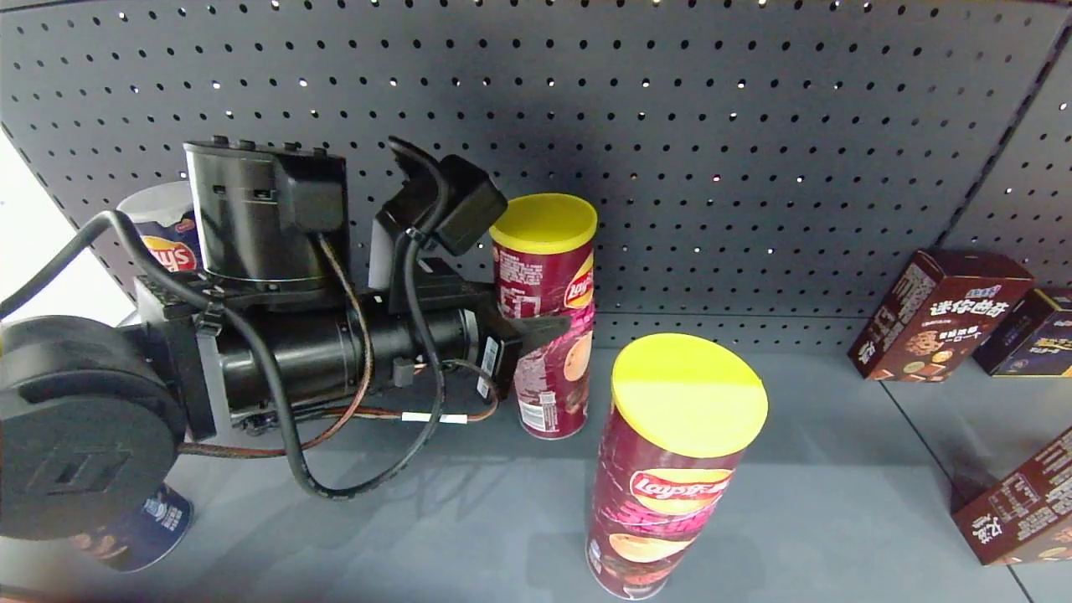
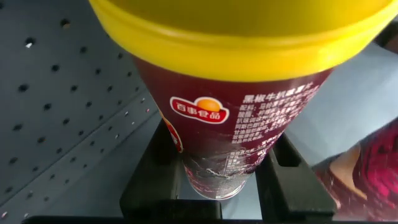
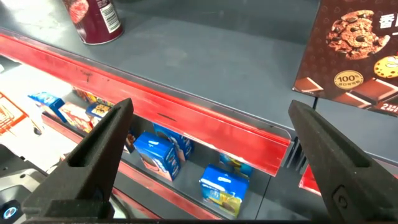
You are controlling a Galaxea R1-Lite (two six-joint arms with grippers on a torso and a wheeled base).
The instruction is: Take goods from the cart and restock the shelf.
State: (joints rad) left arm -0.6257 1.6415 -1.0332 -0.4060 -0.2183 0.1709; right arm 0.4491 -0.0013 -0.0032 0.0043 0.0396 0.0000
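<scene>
Nearest, low and just right of centre in the head view: near can (image 1: pixel 670 469), maroon with a yellow lid, upright on the grey shelf (image 1: pixel 837 502). About level with it, one dark blue can (image 1: pixel 142 523) at the lower left, partly hidden by the arm, and one brown box (image 1: pixel 1017 502) at the lower right edge. Farther back, at centre frame: far can (image 1: pixel 548 276), second of two maroon yellow-lidded cans, upright, base at shelf level, clasped about mid-height by the left pincer (image 1: pixel 544 328). Seen from the left wrist: two black fingers (image 2: pixel 152 180) closed against opposite sides of that can, nothing else in the grip. Farther still, upper left behind the arm: a second blue can (image 1: pixel 163 230), white-lidded. At the right, near the back: two more boxes (image 1: pixel 938 314), making three in all. Behind everything, the dark pegboard (image 1: pixel 670 126). In the right wrist view: right pincer (image 3: pixel 211 109) spread wide and holding nothing, poised over the shelf's red edge (image 3: pixel 155 93); beneath, on a lower level, blue packs (image 3: pixel 158 152), at least three.
</scene>
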